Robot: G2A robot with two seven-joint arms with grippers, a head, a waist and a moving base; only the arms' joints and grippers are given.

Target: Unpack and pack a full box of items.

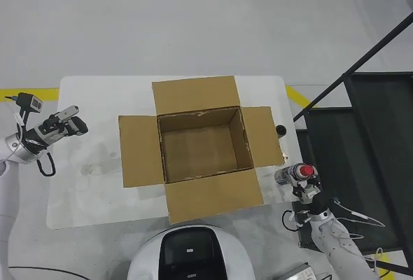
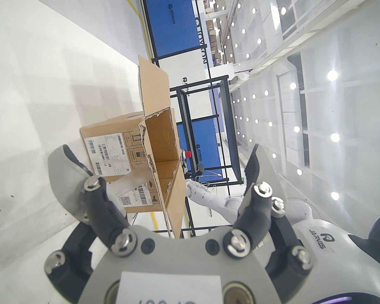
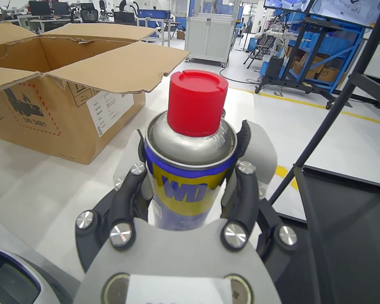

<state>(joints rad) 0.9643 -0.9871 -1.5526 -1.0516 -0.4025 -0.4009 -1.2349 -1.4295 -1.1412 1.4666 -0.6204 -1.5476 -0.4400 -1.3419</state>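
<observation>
Top view: box point(image 1: 196, 94) flaps open; right wrist view: right gripper point(image 3: 193, 147) partly open around red-capped can point(image 3: 190, 172); left gripper point(image 2: 160, 158) spread

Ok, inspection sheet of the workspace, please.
Surface: white table, faint smudges left of the box.
Job's things: cardboard box, four flaps open, nothing seen inside; red-capped spray can at the table's right near corner, apart from the box.
Clutter: small dark round thing by the box's right flap, unidentifiable.
Hands: left hand open, empty, at the table's left edge; right hand partly open around the can.
Cables: black cable loop at the left wrist; dark cable at the right wrist.
Surroundings: black metal rack right of the table; yellow floor line.
</observation>
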